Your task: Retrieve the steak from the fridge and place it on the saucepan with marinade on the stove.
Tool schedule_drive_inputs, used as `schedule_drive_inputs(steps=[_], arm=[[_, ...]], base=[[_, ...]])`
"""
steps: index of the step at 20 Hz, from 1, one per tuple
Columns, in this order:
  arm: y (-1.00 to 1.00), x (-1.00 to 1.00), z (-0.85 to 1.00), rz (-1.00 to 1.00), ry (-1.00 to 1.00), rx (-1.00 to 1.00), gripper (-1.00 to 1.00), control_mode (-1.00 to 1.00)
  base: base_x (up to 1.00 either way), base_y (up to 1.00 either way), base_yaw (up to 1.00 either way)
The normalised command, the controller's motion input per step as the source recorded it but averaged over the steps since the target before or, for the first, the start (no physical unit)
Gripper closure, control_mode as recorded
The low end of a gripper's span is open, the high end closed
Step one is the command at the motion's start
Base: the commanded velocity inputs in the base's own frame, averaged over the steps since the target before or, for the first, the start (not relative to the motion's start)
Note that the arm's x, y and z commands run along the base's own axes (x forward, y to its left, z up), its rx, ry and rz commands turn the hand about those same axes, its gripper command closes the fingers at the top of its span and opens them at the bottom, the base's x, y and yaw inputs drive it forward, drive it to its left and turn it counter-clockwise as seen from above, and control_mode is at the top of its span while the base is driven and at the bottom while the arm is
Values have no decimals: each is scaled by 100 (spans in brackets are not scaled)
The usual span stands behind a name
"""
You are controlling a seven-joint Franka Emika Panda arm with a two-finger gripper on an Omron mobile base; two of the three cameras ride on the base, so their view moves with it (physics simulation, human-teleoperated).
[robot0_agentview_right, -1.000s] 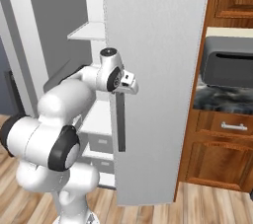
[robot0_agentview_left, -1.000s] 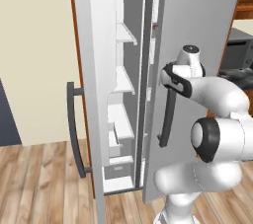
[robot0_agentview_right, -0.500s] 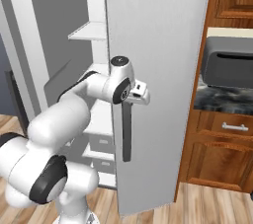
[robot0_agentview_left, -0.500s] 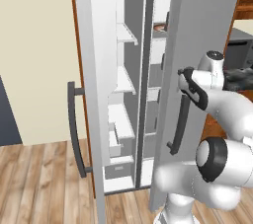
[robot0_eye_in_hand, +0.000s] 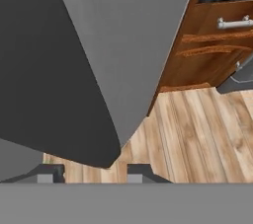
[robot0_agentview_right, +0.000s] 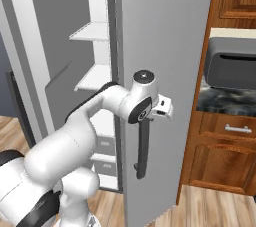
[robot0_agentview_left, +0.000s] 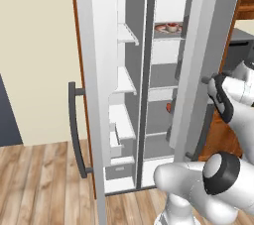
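Note:
The silver-grey fridge [robot0_agentview_left: 99,45] stands with both doors swung out, white shelves showing inside. My gripper [robot0_agentview_right: 144,123] is open at the dark bar handle [robot0_agentview_right: 141,153] of the right door [robot0_agentview_right: 165,46]. In the hand view the floor shows in the space between my fingertips [robot0_eye_in_hand: 141,171]. A small red piece [robot0_agentview_left: 169,106], probably the steak, peeks past the door's edge on a middle shelf. The saucepan, the marinade and the stove are out of view.
A wider reddish item [robot0_agentview_left: 167,27] lies on an upper shelf. The left door's handle [robot0_agentview_left: 74,130] sticks out at the left. A grey toaster oven [robot0_agentview_right: 232,68] sits on the counter above wooden drawers [robot0_agentview_right: 235,131], close to the right door.
The right fridge door has swung further open with my gripper on its handle, and my arm has moved right with it. More of the shelves show now.

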Motion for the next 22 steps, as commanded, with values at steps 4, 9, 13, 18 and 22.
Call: schedule_drive_inputs(steps=[4, 9, 13, 18, 22], arm=[[-100, -57, -26, 0, 1, 2, 100, -100], [-100, -57, -25, 2, -1, 8, 100, -100], [-100, -70, -6, 13, -10, 9, 100, -100], [-61, -99, 0, 15, -40, 3, -100, -100], [1, -100, 1, 0, -60, 0, -100, -100]], base=[[0, 0, 0], [0, 0, 0], [0, 0, 0], [0, 0, 0], [0, 0, 0]])
